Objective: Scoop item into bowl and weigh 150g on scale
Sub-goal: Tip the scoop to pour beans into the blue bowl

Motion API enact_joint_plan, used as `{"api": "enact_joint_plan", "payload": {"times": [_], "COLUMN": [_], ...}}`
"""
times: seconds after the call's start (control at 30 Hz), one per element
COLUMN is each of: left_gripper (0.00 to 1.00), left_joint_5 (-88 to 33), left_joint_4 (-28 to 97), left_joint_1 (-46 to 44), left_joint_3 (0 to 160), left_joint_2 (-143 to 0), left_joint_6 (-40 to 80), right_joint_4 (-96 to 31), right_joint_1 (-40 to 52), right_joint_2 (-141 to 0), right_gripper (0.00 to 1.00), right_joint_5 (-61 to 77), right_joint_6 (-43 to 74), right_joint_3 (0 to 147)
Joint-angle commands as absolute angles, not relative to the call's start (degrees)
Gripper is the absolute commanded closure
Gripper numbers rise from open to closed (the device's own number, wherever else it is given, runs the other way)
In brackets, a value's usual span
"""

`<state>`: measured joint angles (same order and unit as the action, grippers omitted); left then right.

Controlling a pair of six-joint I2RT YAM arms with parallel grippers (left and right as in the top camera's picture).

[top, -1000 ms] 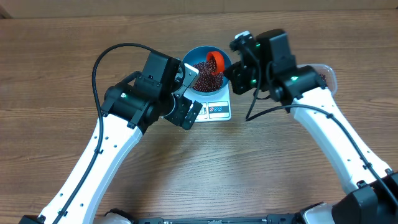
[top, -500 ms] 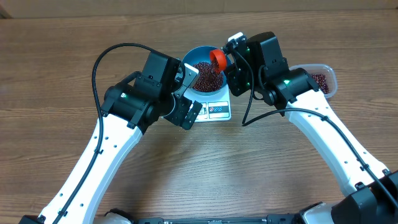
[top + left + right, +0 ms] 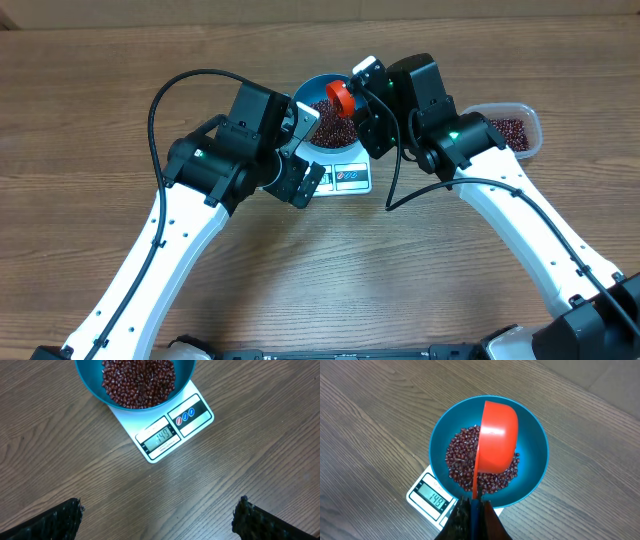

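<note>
The blue bowl stands on the white scale and holds a heap of dark red-brown beans. My right gripper is shut on the thin handle of the orange-red scoop. The scoop hangs over the bowl, tipped on its side. In the overhead view the scoop sits above the bowl's far side. The scale's display reads 148 in the right wrist view. My left gripper is open over bare wood in front of the scale, with nothing between its fingers.
A clear plastic tub with more beans stands at the right, behind the right arm. Both arms crowd the bowl and scale from either side. A black cable loops above the left arm.
My right gripper has carried the scoop leftward, further over the bowl, and rolled it further over. The left arm has not moved.
</note>
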<state>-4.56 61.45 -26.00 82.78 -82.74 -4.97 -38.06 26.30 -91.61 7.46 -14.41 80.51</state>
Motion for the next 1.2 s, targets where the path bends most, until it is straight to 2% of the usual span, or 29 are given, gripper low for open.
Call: {"api": "enact_joint_plan", "payload": {"times": [0.0,1.0,1.17], "left_gripper": [0.00,0.00,0.00], "left_joint_5": [-5.4,-5.4,-5.4], "left_joint_4": [61.3,61.3,61.3], "left_joint_1": [-25.9,-25.9,-25.9], "left_joint_3": [82.4,82.4,82.4], "left_joint_2": [-83.1,-83.1,-83.1], "left_joint_6": [-6.2,-6.2,-6.2], "right_joint_4": [-37.3,-37.9,-37.9], "right_joint_1": [26.5,26.3,23.6], "right_joint_2": [-90.7,-90.7,-90.7], "right_gripper": [0.96,0.96,0.96], "right_joint_5": [7.6,7.6,14.6], "right_joint_6": [-15.5,-12.5,-8.8], "right_joint_3": [81.4,81.4,81.4]}}
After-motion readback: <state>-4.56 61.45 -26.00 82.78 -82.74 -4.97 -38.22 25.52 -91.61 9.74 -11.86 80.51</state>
